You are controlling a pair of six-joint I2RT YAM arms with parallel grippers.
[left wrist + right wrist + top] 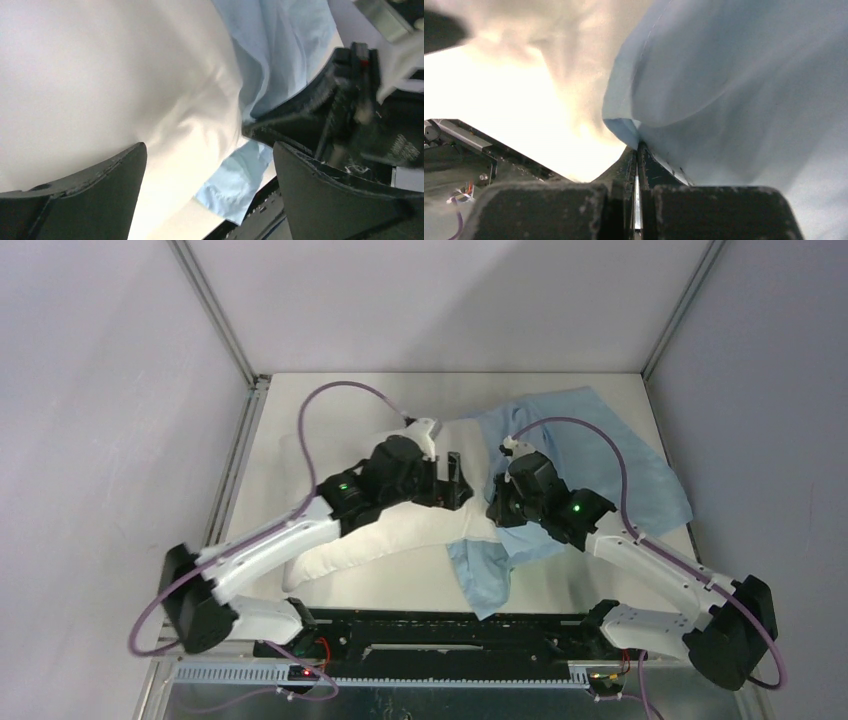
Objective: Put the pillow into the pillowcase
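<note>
The white pillow (385, 535) lies slantwise across the table, its right end reaching the light blue pillowcase (610, 455), which is spread on the right half. My left gripper (457, 480) hovers over the pillow's right end, open, with nothing between its fingers. In the left wrist view the left gripper (210, 165) has its jaws wide apart over the pillow (100, 75) and a corner of the pillowcase (240, 185). My right gripper (497, 503) is shut on the pillowcase's hem beside the pillow. The right wrist view shows the right gripper (638, 150) pinching the pillowcase (734, 90), with the pillow (549, 65) to its left.
A black rail (430, 625) runs along the table's near edge between the arm bases. Grey walls and metal posts (215, 315) close in the table on three sides. Purple cables (330, 395) loop above both arms. The right arm's black wrist (340, 115) stands close to my left gripper.
</note>
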